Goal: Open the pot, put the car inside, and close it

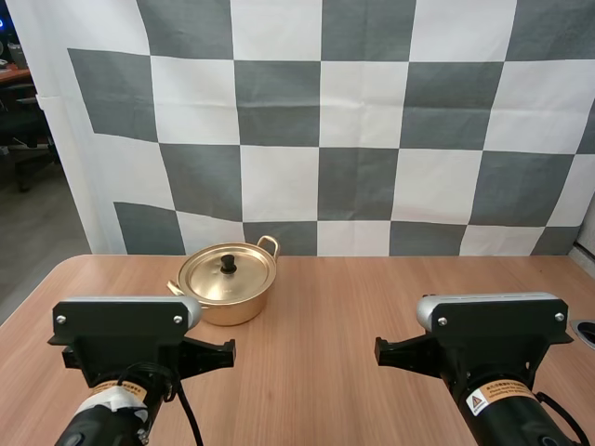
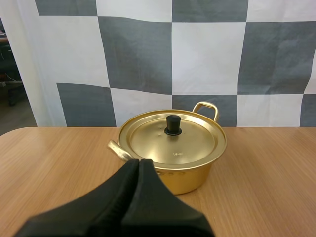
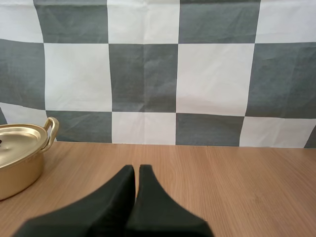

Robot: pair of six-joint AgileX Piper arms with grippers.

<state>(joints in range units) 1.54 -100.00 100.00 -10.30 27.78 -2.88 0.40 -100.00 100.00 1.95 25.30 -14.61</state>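
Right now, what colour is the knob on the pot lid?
Black, on a gold lid; the knob shows best in the left wrist view.

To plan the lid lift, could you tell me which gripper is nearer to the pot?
Left. The left gripper, shut, sits close before the pot; the right gripper, also shut, is off to the pot's right, clearly apart.

The left arm point(image 1: 125, 333) sits at the near left and the right arm point(image 1: 493, 330) at the near right, side by side and well apart, both wrists level and facing the far side. The left tool point(image 2: 139, 163) points forward, its two black fingers point(image 2: 116, 200) pressed together into one dark wedge, pinching nothing. The right tool point(image 3: 137, 169) points forward likewise, its fingers point(image 3: 155, 210) closed on each other, gripping nothing.
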